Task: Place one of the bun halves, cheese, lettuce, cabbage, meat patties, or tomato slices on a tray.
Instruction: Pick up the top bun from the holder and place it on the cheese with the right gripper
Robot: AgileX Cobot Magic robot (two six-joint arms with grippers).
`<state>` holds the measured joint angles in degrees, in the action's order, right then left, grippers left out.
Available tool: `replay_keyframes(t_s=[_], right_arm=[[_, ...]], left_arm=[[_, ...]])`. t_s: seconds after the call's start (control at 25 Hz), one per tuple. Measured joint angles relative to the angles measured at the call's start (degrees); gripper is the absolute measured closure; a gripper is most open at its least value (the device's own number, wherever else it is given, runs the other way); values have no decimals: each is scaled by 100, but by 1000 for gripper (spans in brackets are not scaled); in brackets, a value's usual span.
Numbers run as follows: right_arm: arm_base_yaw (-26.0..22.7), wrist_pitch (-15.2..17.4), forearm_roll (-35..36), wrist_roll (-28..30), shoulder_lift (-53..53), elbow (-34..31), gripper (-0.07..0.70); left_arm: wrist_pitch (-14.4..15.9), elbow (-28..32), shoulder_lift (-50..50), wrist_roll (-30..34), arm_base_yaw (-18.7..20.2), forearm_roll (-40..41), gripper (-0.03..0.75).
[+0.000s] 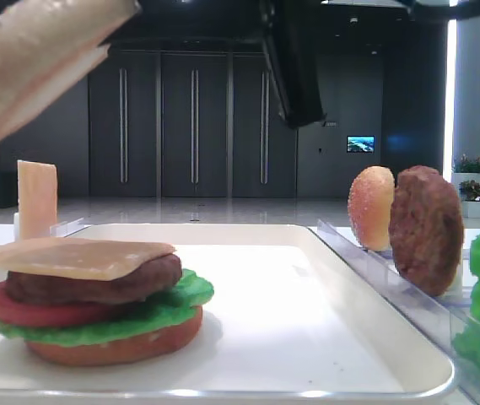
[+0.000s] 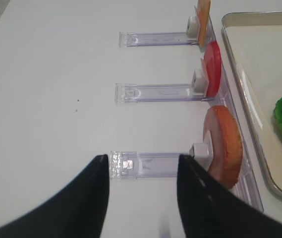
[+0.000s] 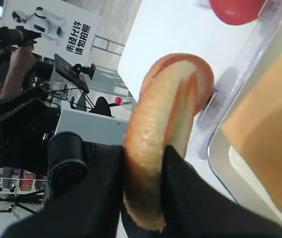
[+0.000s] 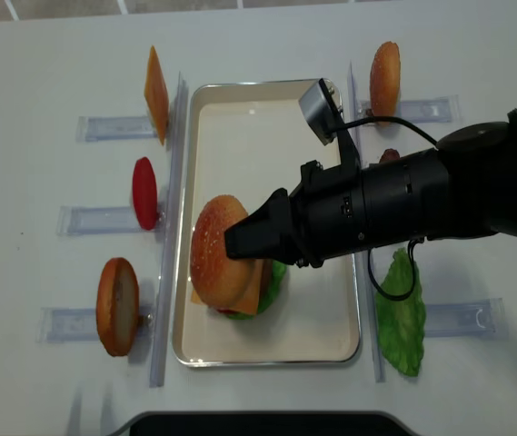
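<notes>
Right hand (image 4: 240, 238) clamped on the pale bun top (image 4: 217, 250) | bun hung tilted just above the stacked burger (image 1: 88, 299) on the tray (image 4: 267, 350), its cheese (image 1: 75, 256) (uppermost) directly beneath | left hand (image 2: 141, 198) open, empty, over the bench.

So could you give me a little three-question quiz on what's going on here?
1. True or false: the right gripper is shut on the bun top.
2. Which layer lies uppermost on the stack on the tray? A) tomato slice B) cheese slice C) lettuce
3. Fill in: the left gripper holds ____.

Key: 1 true; 2 B; 3 nothing, its jaws stand open over the table.
</notes>
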<state>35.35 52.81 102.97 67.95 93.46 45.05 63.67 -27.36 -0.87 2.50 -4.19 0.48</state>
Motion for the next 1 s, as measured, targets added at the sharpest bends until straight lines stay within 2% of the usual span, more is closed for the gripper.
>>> replay_keyframes(t_s=[0.68, 1.0], right_arm=[[18, -307, 17, 85, 321, 0, 465], [523, -449, 23, -113, 513, 560, 465]], left_arm=[[0, 0, 0, 0, 0, 0, 370], [0, 0, 0, 0, 0, 0, 370]])
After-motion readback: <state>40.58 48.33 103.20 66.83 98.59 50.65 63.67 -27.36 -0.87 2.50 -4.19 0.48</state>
